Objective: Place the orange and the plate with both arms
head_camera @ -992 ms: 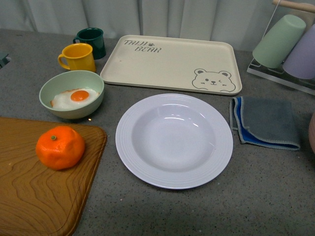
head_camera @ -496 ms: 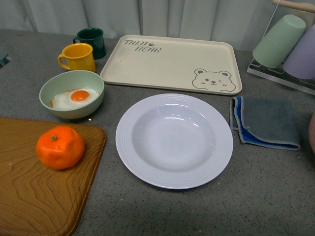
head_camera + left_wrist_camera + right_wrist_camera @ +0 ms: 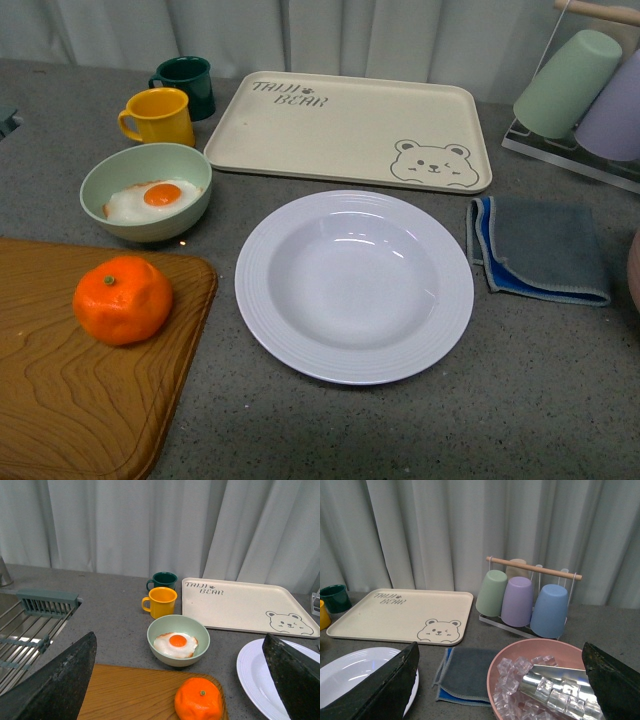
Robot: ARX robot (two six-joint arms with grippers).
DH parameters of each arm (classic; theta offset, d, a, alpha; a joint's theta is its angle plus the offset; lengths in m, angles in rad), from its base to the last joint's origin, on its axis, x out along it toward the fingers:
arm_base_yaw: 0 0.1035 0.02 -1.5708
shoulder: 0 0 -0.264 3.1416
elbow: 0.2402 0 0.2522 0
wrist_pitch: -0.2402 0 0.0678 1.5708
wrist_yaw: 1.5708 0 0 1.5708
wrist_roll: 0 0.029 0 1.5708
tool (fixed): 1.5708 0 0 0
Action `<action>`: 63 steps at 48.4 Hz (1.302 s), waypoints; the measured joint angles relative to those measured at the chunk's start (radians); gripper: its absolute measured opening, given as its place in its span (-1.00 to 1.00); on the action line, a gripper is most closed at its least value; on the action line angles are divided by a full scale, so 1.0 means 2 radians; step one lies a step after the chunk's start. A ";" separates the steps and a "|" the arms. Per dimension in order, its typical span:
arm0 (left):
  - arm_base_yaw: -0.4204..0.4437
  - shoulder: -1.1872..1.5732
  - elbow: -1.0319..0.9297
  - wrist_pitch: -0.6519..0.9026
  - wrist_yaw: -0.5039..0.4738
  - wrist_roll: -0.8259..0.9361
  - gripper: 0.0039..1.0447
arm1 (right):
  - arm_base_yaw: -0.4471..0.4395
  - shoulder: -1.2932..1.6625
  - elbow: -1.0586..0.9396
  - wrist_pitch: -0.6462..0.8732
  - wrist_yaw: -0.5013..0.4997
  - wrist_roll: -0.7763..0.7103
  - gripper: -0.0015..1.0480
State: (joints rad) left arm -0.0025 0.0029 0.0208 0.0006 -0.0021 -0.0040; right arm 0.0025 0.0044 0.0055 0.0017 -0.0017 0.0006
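Note:
The orange [image 3: 122, 299] sits on a wooden cutting board [image 3: 70, 390] at the front left; it also shows in the left wrist view [image 3: 198, 699]. The white ridged plate [image 3: 354, 285] lies empty on the grey counter in the middle; its edge shows in the left wrist view [image 3: 252, 677] and the right wrist view [image 3: 350, 672]. Neither arm shows in the front view. My left gripper [image 3: 182, 680] is open, held above and on the near side of the orange. My right gripper [image 3: 500, 680] is open and empty, held above a pink bowl of ice.
A pale green bowl [image 3: 146, 190] with a fried egg, a yellow mug [image 3: 160, 116] and a green mug [image 3: 186, 82] stand at back left. A cream bear-print tray [image 3: 350, 128] lies behind the plate, a grey-blue cloth [image 3: 538, 248] to its right. Cup rack [image 3: 527, 597], pink ice bowl [image 3: 545, 685], sink rack [image 3: 30, 625].

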 joint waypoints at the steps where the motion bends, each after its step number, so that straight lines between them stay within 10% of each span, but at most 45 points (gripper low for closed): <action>1: 0.000 0.000 0.000 0.000 0.000 0.000 0.88 | 0.000 0.000 0.000 0.000 0.000 0.000 0.82; 60: 0.000 0.000 0.000 0.000 0.000 0.000 0.88 | 0.000 0.000 0.000 0.000 0.000 0.000 0.82; 63: -0.018 0.038 0.017 -0.052 -0.084 -0.006 0.88 | 0.000 0.000 0.000 0.000 0.000 0.000 0.82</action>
State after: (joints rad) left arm -0.0376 0.0795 0.0544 -0.1032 -0.1696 -0.0166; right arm 0.0025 0.0044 0.0055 0.0013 -0.0017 0.0006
